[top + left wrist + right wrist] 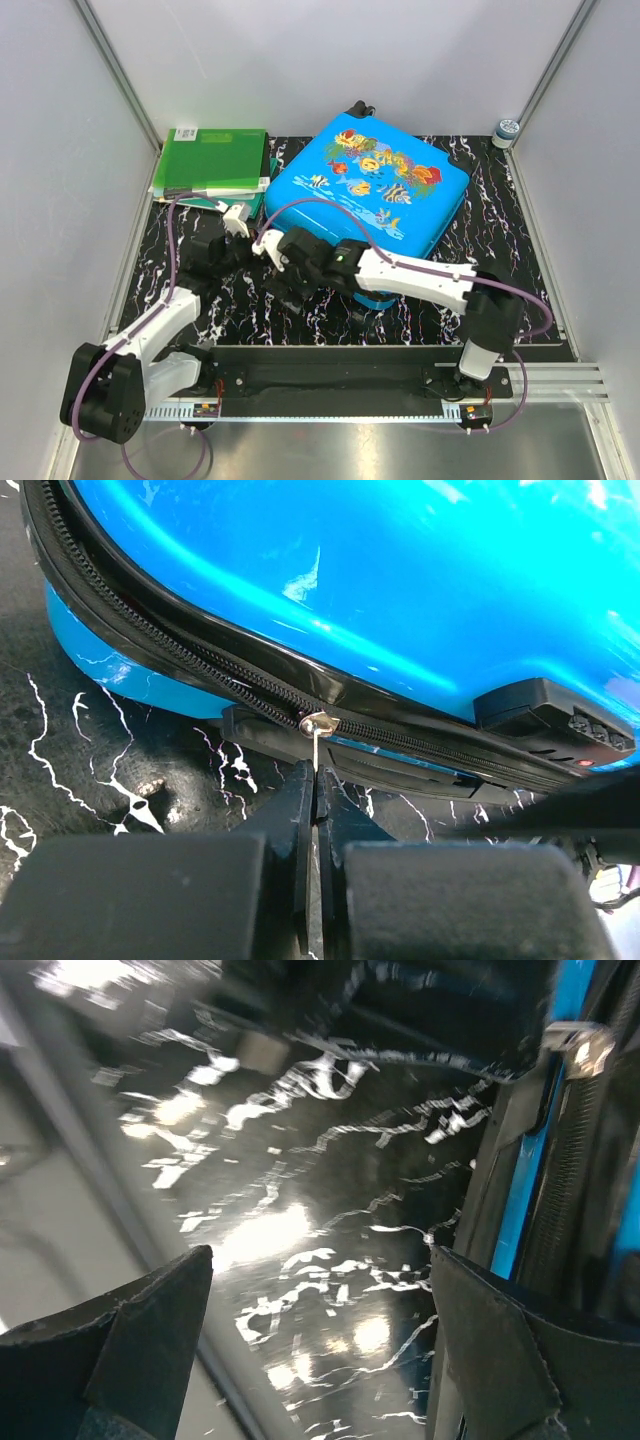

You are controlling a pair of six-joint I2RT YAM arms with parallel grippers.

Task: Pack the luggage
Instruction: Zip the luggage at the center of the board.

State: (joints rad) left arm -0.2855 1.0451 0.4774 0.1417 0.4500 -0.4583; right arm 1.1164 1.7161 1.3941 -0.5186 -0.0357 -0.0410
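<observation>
- Your luggage (372,190) lies closed on the marbled mat (420,315), toward one o'clock.
- Your left gripper (316,780) pinches its zipper pull (317,724).
- Your right gripper (320,1265) gapes wide at the luggage's seven o'clock edge.

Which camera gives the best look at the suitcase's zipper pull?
Left wrist: the zipper pull sits sharp and centred, its tab pinched in the left pincer. Right wrist shows only a blurred metal glint at its edge; in the top view the arms hide it.
</observation>
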